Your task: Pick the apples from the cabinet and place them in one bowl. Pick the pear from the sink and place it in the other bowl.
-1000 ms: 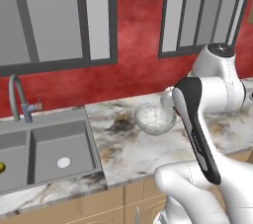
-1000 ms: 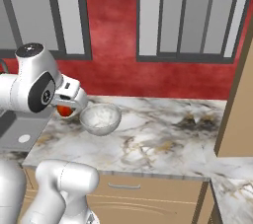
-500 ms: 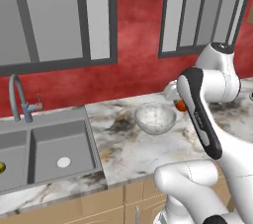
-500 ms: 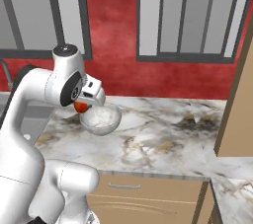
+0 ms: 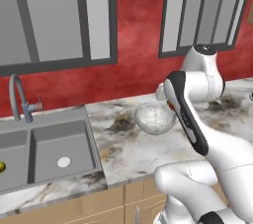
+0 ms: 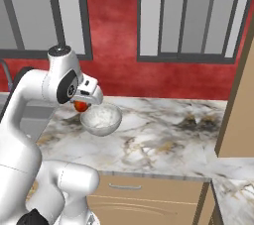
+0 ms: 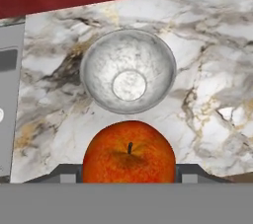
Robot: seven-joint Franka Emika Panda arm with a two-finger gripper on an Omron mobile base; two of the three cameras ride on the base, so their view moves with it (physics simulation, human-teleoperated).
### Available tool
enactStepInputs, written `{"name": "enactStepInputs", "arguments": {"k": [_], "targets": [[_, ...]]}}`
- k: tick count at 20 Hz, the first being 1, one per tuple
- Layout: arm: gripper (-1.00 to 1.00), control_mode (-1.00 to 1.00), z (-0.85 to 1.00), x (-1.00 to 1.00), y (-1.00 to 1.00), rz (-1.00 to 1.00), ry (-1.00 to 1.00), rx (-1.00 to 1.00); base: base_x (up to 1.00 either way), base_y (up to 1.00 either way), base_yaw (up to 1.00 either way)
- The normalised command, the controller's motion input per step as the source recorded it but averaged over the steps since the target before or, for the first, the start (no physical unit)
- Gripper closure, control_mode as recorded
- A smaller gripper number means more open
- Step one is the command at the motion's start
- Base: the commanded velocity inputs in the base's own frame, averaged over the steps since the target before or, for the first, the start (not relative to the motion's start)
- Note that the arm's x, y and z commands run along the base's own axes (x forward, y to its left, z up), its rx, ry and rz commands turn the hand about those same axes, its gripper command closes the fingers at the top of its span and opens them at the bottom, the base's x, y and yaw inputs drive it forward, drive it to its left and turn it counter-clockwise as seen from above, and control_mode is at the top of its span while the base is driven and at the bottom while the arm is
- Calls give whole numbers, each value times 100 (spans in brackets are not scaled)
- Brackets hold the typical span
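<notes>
Jaws are pinching an apple; in my hand view it sits stem-up right at the bottom, between the finger bodies. The tips themselves I can't make out, the fruit covers them. Right base view agrees: a red-orange blob under the hand, just left of and above the bowl rim.

Next out: frosted bowl on the marble surface. It's empty as far as I can see, pale centre disc visible. The hand is not over it yet; from the hand view the bowl lies ahead of the apple, not beneath it.

My read of the step: carrying the apple to the drop. To do it well I'd bring the hand on until the apple is centred over that pale disc, come down close to the bowl's inside before letting go, so it doesn't bounce off the rim or roll out. The bowl is shallow and could skid on the marble, so no contact with the rim.

Further off, left base view: the sink with a sliver of yellow-green at the frame edge, probably the pear, mostly cut off.

Unclear: my own arm blocks the hand in the left base view. Height above the surface is hard to judge.
</notes>
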Motion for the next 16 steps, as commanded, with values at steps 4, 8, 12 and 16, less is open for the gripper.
{"name": "enactStepInputs", "arguments": {"k": [4, 8, 12, 16], "targets": [[100, -100, -6, 51, 14, -6, 0, -10, 0, 0, 0], [100, -100, 0, 53, -9, -1, 6, 0, 0, 0, 0], [100, -100, 0, 34, -2, 0, 18, 2, 0, 0, 0], [100, -100, 0, 5, 0, 0, 17, 4, 0, 0, 0]]}}
